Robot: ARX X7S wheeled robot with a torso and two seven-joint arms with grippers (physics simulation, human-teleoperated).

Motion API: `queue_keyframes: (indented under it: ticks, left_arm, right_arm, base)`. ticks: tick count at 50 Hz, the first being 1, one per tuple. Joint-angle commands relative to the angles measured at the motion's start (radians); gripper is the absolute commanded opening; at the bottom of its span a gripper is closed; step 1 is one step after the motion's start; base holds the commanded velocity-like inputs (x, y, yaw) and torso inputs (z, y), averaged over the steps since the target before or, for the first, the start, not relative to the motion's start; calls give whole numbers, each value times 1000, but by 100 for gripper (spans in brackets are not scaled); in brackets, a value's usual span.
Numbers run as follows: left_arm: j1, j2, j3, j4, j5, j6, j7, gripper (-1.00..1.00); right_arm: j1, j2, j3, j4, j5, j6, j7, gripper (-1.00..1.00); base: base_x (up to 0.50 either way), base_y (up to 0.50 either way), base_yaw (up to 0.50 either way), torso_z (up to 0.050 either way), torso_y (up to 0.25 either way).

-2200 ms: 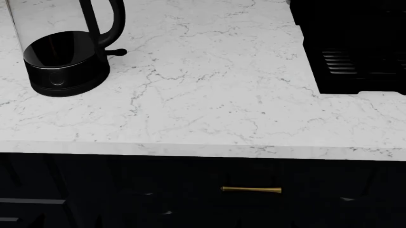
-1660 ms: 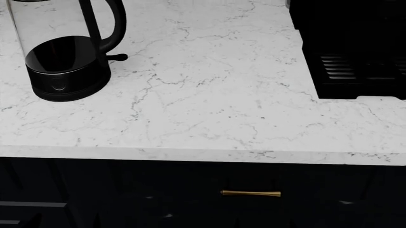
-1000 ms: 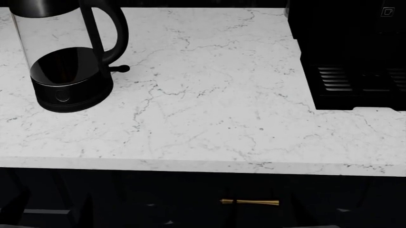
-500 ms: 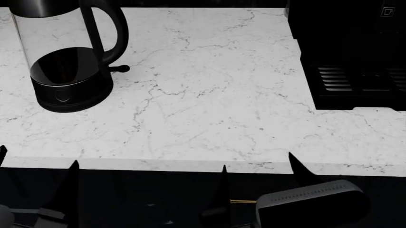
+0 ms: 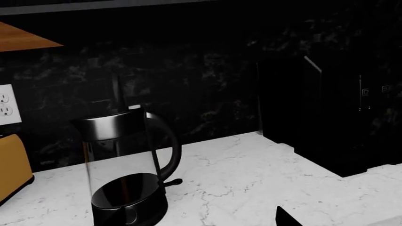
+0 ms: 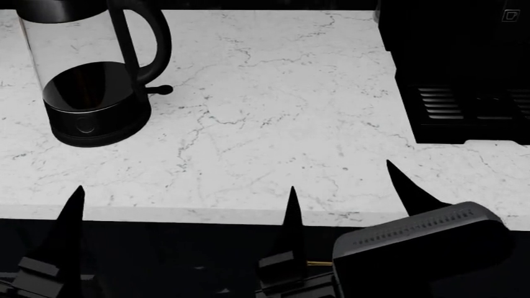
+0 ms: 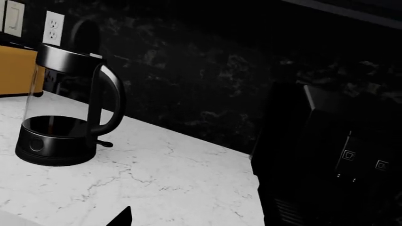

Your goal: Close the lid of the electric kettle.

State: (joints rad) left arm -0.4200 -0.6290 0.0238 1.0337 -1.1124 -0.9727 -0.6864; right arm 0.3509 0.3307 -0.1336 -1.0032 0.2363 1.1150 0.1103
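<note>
The electric kettle (image 6: 91, 81) stands at the far left of the white marble counter (image 6: 273, 112); its top is cut off in the head view. It also shows in the left wrist view (image 5: 122, 165) and the right wrist view (image 7: 60, 117). The lid (image 7: 84, 33) stands upright above the black collar, next to the small white button (image 5: 133, 108). My left gripper (image 6: 33, 208) is at the counter's front edge, in front of the kettle and well short of it, with one finger (image 6: 73, 211) showing. My right gripper (image 6: 339, 180) is open and empty over the front edge, right of centre.
A boxy black machine with a grille (image 6: 463, 62) fills the back right of the counter. An orange appliance (image 5: 9, 162) and a wall outlet (image 7: 53, 26) are left of the kettle. A dark backsplash stands behind. A drawer's brass handle (image 6: 319, 263) shows below the counter.
The head view has shifted, so the kettle sits lower in it. Both grippers have come up into view from below the counter's front edge and risen further in the last half second.
</note>
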Motion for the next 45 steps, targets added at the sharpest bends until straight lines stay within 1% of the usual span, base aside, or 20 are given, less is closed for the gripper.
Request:
queue_keyframes:
  ticks: [1, 15, 29, 31, 36, 37, 38, 45]
  left_arm:
    - [-41, -59, 21, -3, -69, 17, -63, 100]
    - [-29, -79, 38, -8, -61, 49, -65, 100]
    - [-22, -95, 47, -20, -46, 76, -62, 100]
    - [-12, -92, 55, -31, -23, 83, -48, 100]
    - [-13, -99, 51, -26, -36, 90, -57, 100]
    - [-7, -99, 51, -28, -30, 95, -53, 100]
    - [-2, -99, 51, -29, -24, 100, -50, 100]
    - [8, -103, 59, -31, -13, 110, -47, 100]
  right_arm:
    - [52, 47, -8, -41, 87, 48, 60, 100]
    - [77, 101, 1, -39, 246, 24, 190, 100]
    - [89, 133, -10, -32, 300, 5, 249, 100]
    - [92, 135, -19, -27, 299, 0, 256, 100]
    - [111, 138, -30, -33, 323, 24, 276, 100]
    - [135, 155, -78, -29, 296, 61, 307, 100]
    - [125, 154, -74, -27, 301, 27, 295, 100]
    - [143, 163, -90, -23, 310, 27, 316, 100]
  base:
    - [0, 500, 0, 0, 0]
    - [0, 500, 0, 0, 0]
    - [0, 500, 0, 0, 0]
    - [0, 457, 0, 0, 0]
    - [0, 0, 0, 0, 0]
    - [0, 0, 0, 0, 0]
    - [0, 0, 0, 0, 0]
    - [390, 0, 0, 0, 0]
